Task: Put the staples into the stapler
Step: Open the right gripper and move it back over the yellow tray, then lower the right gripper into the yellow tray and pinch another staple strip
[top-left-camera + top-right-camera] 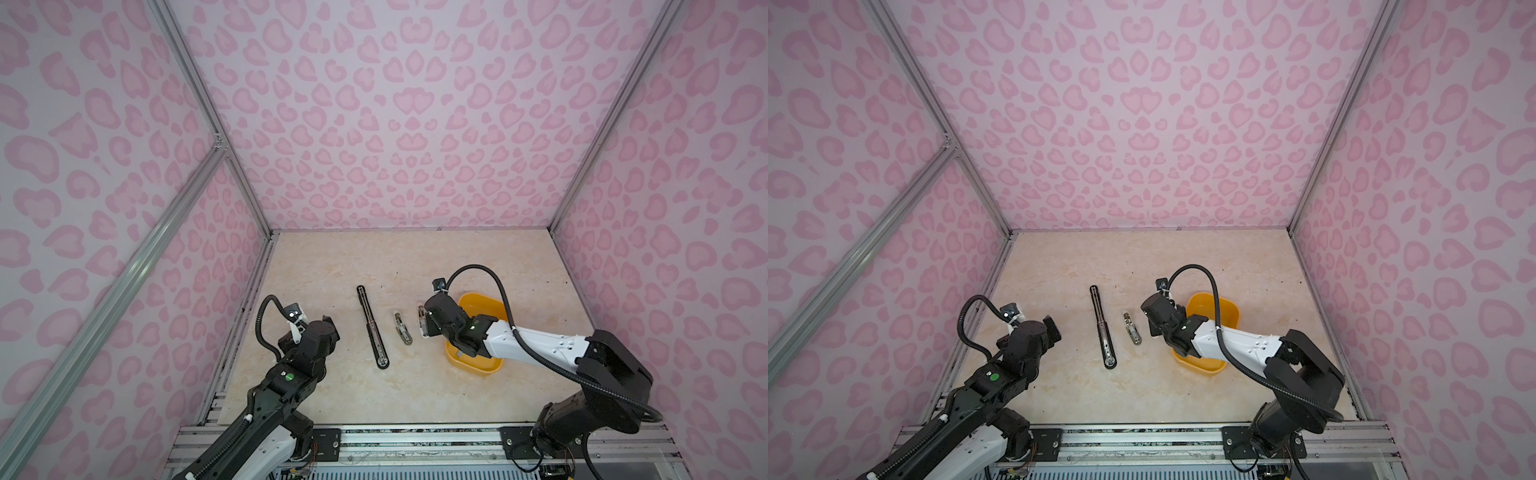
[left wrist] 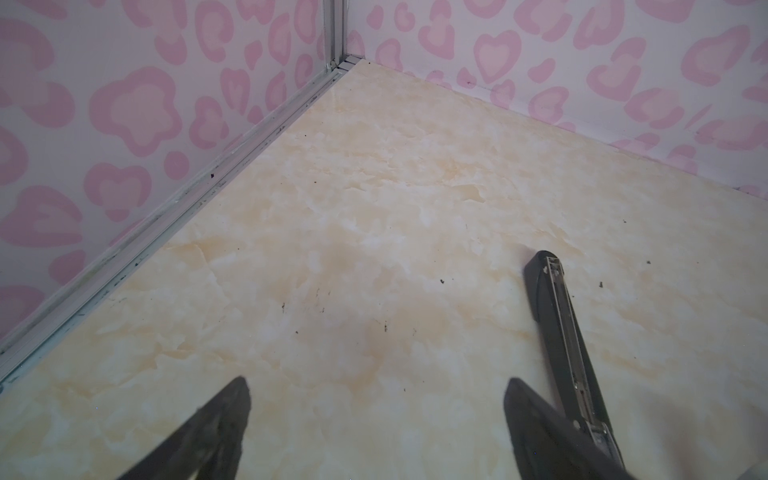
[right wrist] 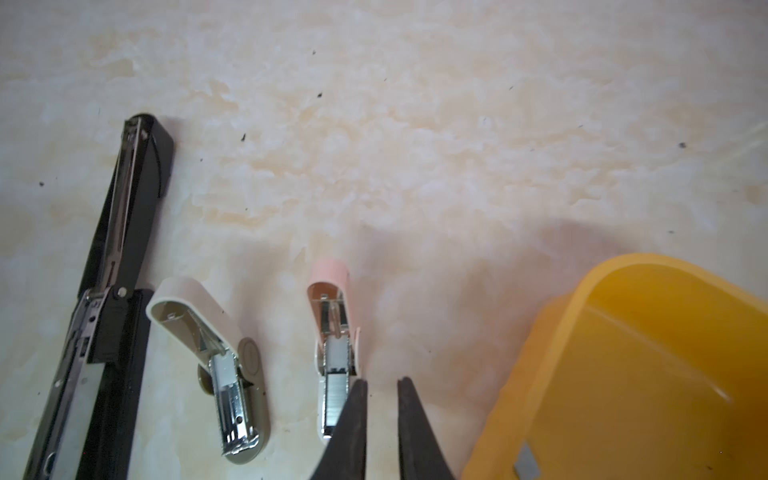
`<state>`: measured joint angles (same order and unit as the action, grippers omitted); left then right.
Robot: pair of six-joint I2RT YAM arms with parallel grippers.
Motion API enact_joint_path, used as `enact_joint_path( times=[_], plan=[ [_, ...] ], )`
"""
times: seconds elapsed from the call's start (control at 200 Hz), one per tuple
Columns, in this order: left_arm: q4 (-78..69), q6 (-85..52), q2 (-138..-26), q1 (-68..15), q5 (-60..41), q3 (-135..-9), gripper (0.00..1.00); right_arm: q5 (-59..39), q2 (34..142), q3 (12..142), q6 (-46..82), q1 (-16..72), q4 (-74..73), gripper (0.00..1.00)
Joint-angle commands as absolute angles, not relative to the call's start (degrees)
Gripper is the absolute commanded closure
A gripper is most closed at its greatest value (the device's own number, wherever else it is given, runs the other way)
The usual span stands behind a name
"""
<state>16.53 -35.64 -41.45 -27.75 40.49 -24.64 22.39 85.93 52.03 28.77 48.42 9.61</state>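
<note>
Long stapler (image 1: 372,328) left of small stapler (image 1: 402,329); tub (image 1: 473,366) rightmost, staple strip (image 3: 527,462) inside.

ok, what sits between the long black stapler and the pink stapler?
The small beige stapler, lying open with its metal magazine showing. It is clearest in the right wrist view, and both top views show it too.

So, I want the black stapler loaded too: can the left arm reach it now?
Probably yes: the left end effector is open beside the black stapler, bare table between.

I'm seeing pink heart-print walls (image 1: 407,124) all round, silver aluminium struts (image 1: 583,166) up the corners, and a cream marbled tabletop (image 1: 332,266), evenly lit.
</note>
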Motion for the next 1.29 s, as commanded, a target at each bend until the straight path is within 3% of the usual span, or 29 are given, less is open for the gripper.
enact_joint_path(
  times=[0.0,0.275,0.54,0.825,1.29],
  plan=[
    [14.3,-34.9,-42.5,-27.7,41.7,-24.9,0.04,32.3,79.8,51.9,32.0,47.3,18.3,0.81],
    [9.8,-31.8,-52.8,-27.7,45.0,-28.8,0.04,30.3,67.0,43.8,45.2,40.3,26.7,0.73],
    [6.9,-31.1,-66.8,-27.5,51.9,-35.0,0.04,24.5,70.8,42.9,52.4,36.3,28.1,0.73],
    [-4.9,-24.7,-62.3,-27.5,42.8,-28.7,0.03,16.4,80.0,45.2,53.6,30.4,27.2,0.73],
    [-3.7,-25.3,-63.6,-27.5,44.0,-29.8,0.03,11.3,85.6,45.2,55.2,28.0,24.9,0.67]
  ],
)
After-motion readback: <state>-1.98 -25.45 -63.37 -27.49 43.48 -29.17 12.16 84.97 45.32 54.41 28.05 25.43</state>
